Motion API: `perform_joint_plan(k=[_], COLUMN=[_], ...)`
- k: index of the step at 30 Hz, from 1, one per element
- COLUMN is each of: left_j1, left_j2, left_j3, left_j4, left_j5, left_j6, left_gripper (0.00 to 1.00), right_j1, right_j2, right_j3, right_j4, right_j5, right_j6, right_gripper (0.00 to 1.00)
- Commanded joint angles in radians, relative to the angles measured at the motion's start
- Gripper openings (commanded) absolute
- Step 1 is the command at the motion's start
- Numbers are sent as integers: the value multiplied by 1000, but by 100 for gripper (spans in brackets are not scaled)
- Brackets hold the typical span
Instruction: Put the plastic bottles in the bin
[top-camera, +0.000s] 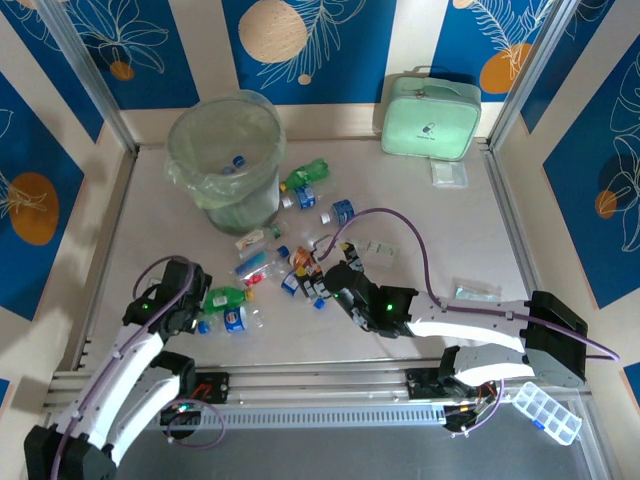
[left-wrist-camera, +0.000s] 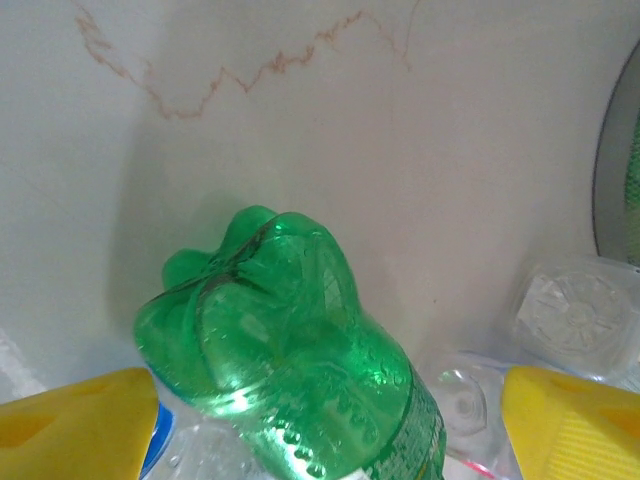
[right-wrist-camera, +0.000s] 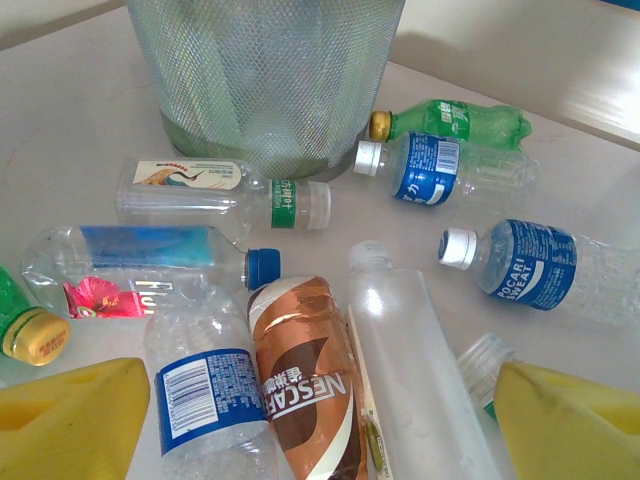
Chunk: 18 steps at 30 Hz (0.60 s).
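Several plastic bottles lie scattered in front of the bin (top-camera: 225, 160), a round mesh-walled bucket (right-wrist-camera: 265, 80) with a pale green liner. My left gripper (top-camera: 203, 308) is open at the near left. In its wrist view the yellow fingers (left-wrist-camera: 80, 425) stand wide on either side of a green bottle (left-wrist-camera: 290, 350), which lies beside clear bottles. My right gripper (top-camera: 322, 286) is open too, high over the middle cluster. Between its fingers (right-wrist-camera: 575, 425) lie a brown Nescafe bottle (right-wrist-camera: 300, 380), a blue-labelled clear bottle (right-wrist-camera: 205, 400) and a plain clear bottle (right-wrist-camera: 410, 370).
A mint green zipped case (top-camera: 430, 118) stands at the back right with a small clear packet (top-camera: 449, 172) before it. More bottles (right-wrist-camera: 520, 265) lie near the bin's base, and some are inside the bin (top-camera: 236, 163). A clear organiser box (top-camera: 545, 412) sits near right.
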Motion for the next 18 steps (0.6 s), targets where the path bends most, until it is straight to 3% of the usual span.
perform_joint_plan(k=[1,18], left_j1=[-6,-20], left_j2=[50,272], left_j3=[-32,-84], left_j4=[100,306], left_j5=[41,45], left_j6=[-61,-85], left_gripper=[88,80], right_j1=[-4,-12], right_j2=[1,-1], right_j3=[-3,-3], right_j4=[21,25], right_j5=[15,8], right_j6=[4,4], right_gripper=[90,90])
